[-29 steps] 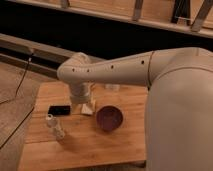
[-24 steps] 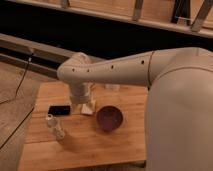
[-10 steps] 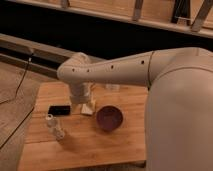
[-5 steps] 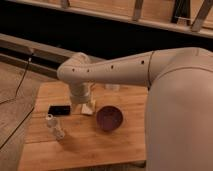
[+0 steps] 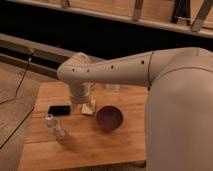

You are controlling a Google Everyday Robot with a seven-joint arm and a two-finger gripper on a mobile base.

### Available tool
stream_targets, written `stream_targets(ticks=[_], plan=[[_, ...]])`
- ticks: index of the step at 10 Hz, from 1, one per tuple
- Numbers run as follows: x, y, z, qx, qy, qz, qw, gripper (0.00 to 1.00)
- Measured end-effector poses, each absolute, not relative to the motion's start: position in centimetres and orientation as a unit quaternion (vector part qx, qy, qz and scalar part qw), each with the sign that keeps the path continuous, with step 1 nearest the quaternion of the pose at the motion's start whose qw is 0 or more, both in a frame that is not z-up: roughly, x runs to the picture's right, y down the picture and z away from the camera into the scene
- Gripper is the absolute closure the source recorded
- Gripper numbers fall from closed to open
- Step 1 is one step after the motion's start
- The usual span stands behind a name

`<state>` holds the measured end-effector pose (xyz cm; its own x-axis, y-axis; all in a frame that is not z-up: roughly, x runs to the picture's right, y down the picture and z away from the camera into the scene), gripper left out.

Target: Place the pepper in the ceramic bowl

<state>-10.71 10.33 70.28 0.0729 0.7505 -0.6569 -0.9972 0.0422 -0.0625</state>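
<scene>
- Table (image 5: 100, 150): pale wood. Its left, far and near edges show, while the right side is covered by the robot's body.
- Black slab (image 5: 59, 109): a flat, dark thing lying toward the left edge, about midway between the far and near edges.
- Clear bottle (image 5: 54, 126): a see-through thing just nearer than the slab, toward the near left corner. I cannot tell whether it stands or lies tilted.
- Gripper (image 5: 80, 104): it hangs over the table's left half, just right of the slab, under a thick white wrist that points straight down. It is released, with the jaws part open. I cannot tell whether it touches the table.
- Block (image 5: 89, 108): pale beige and square, on the table, to the right of the gripper's lower end in the view. I cannot tell whether the two touch.
- Pepper: it does not show, so I cannot tell where it lies.
- Cup (image 5: 112, 87): small and clear, at the far edge, partly behind the arm.
- Bowl (image 5: 109, 118): round and dark maroon, upright near the table's middle, right of the block and apart from it. Its hollow is too dark to show what is in it.
- Arm (image 5: 120, 70): white. It reaches leftward from the body above the far edge, then bends down at a rounded elbow.
</scene>
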Motion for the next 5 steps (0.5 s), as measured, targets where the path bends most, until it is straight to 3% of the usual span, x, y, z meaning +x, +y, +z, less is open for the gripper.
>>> stream_targets(ticks=[5], plan=[[-7.5,9.2,73.3,-0.292,0.240,0.592,0.712,0.35]])
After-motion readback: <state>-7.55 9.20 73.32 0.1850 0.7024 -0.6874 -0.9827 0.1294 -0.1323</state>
